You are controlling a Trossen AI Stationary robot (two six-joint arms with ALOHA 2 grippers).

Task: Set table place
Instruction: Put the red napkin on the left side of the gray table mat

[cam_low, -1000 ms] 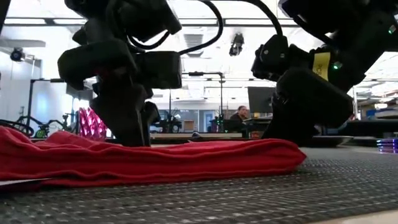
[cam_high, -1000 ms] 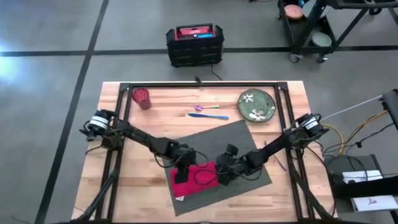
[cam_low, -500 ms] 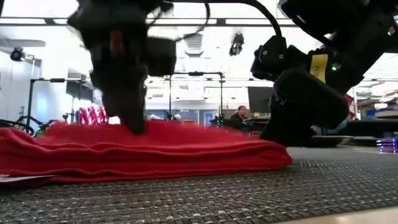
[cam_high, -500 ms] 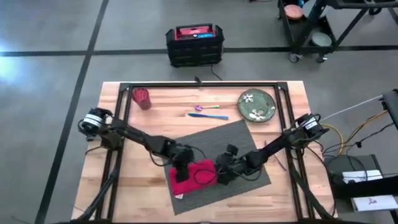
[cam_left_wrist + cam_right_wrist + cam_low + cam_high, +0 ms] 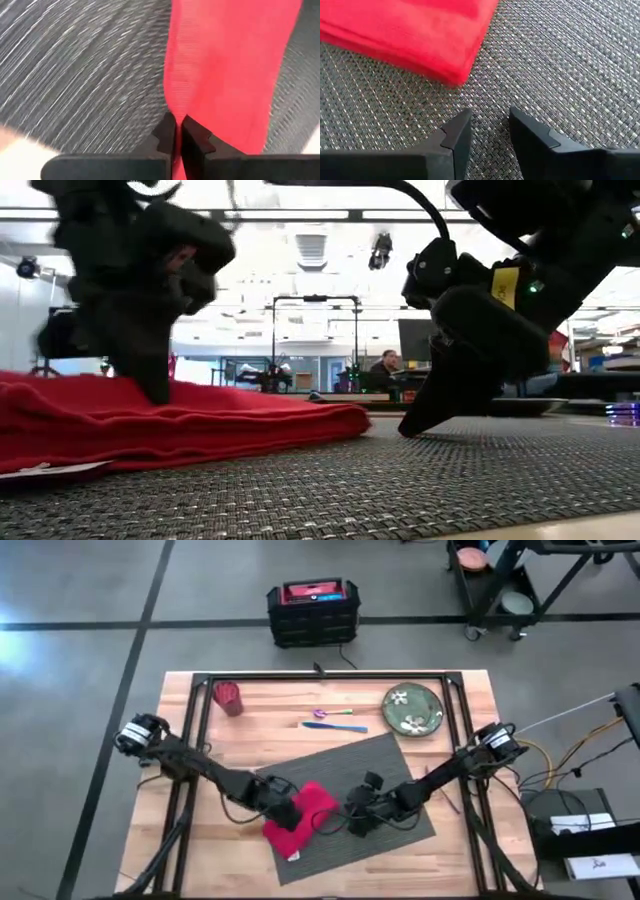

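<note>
- High view: we see the large dark grey ribbed rectangular placemat (image 5: 365, 802) lying askew on the light wooden counter (image 5: 265, 725), near its front middle. The left gripper (image 5: 283, 812) sits on the folded red cloth napkin (image 5: 300, 812) at the mat's left part; the right gripper (image 5: 357, 820) rests just right of the cloth. Half a second ago the napkin lay further right, its edge by the right gripper; now it has slid left and turned.
- Low view: the napkin's edge stands apart from the right gripper's tip; earlier they nearly met.
- Left wrist view: the jaws are pinched tight on a fold of the napkin.
- Right wrist view: the jaws stand narrowly apart, holding nothing, low over the mat's weave, just beside the napkin's corner.
</note>
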